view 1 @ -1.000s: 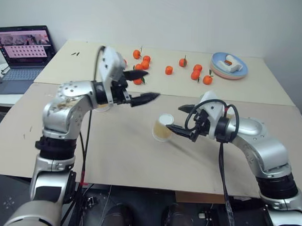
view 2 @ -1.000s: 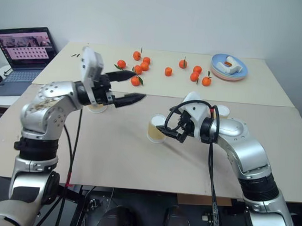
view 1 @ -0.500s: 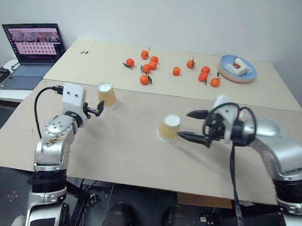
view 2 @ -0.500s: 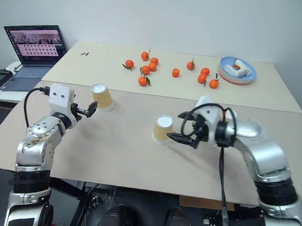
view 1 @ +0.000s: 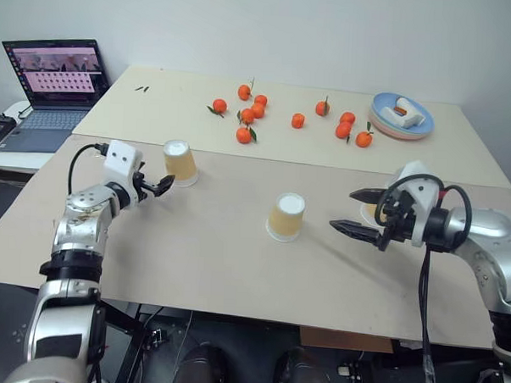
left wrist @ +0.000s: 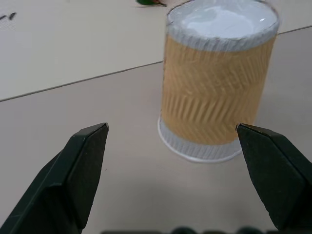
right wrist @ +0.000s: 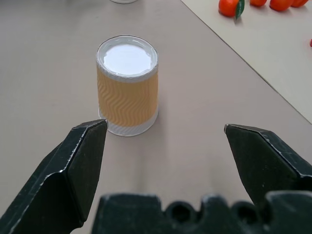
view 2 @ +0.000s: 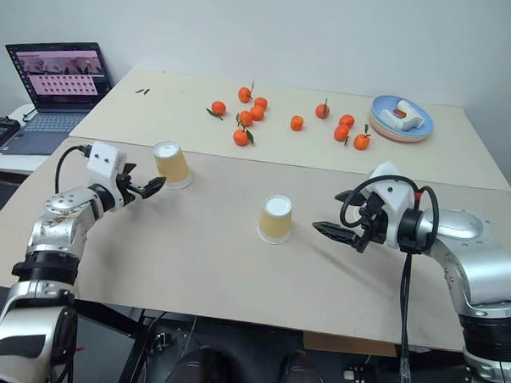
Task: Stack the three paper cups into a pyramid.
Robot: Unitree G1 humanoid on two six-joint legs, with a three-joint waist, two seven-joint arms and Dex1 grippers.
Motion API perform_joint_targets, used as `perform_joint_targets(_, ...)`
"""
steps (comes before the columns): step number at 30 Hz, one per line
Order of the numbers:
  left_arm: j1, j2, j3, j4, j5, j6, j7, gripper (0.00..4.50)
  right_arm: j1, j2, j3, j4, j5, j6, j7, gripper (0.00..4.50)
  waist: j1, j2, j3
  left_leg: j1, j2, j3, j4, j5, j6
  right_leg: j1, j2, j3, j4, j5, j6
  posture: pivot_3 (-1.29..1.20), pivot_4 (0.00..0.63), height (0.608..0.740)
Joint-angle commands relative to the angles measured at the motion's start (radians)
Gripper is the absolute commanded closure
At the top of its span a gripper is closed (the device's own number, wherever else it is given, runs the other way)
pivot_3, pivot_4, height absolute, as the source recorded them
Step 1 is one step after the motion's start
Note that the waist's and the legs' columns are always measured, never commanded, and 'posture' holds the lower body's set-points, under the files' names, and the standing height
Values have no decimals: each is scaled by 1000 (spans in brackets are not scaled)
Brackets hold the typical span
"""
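Two tan paper cups stand upside down on the table: one at the left, one in the middle. A tan sliver of the third cup shows behind my right gripper. My left gripper is open and low, just short of the left cup, which stands ahead of its fingers and off to one side. My right gripper is open and empty, a short way right of the middle cup, pointing at it. No pyramid stands; the cups are apart.
Several tangerines lie scattered on the far table half. A blue plate sits at the back right. An open laptop is on a side table at the far left.
My left arm has come down from a raised pose to table height beside the left cup. My right gripper has drawn back to the right, away from the middle cup. Both stayed open.
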State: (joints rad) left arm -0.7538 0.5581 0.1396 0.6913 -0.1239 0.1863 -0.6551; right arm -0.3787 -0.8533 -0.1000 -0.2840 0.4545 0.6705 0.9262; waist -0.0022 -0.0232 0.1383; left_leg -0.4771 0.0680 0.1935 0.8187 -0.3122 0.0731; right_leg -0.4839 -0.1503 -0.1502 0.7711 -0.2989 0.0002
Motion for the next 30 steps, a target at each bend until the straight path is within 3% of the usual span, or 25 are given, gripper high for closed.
perform_joint_targets(1,-108,-6,-31,124,25,-103,-44,23,-1,-7,-31,-44,16,-1,-12,0,-1,0,0,0,0,0,0,0,0,0,0,0,0,0,0,0,150,669)
perform_joint_targets(10,-311,-37,-60,398,66,-231,-60,23,15,-3,-36,-59,16,6,-38,0,-12,0,0,-2,0,1,0,0,0,-3,0,1,0,0,0,0,150,669)
perform_joint_targets(24,-331,-45,-40,455,57,-218,-63,23,18,-7,-37,-63,16,8,-61,0,-13,-1,0,-2,0,1,0,0,0,-4,0,2,1,0,0,0,150,669)
perform_joint_targets(25,-329,-44,-39,454,57,-220,-61,544,15,-7,-36,-61,15,8,-61,0,-13,-1,0,-2,0,1,0,0,0,-4,0,2,1,0,0,0,150,669)
perform_joint_targets(29,-324,-42,-42,447,60,-223,-70,1870,11,-6,-29,-55,12,5,-60,0,-14,-1,0,-2,0,1,0,0,0,-4,0,2,1,0,0,0,150,669)
perform_joint_targets(30,-322,-41,-42,445,60,-223,-73,1985,10,-5,-28,-53,11,5,-60,0,-13,-1,0,-2,0,1,0,0,0,-4,0,2,1,0,0,0,150,669)
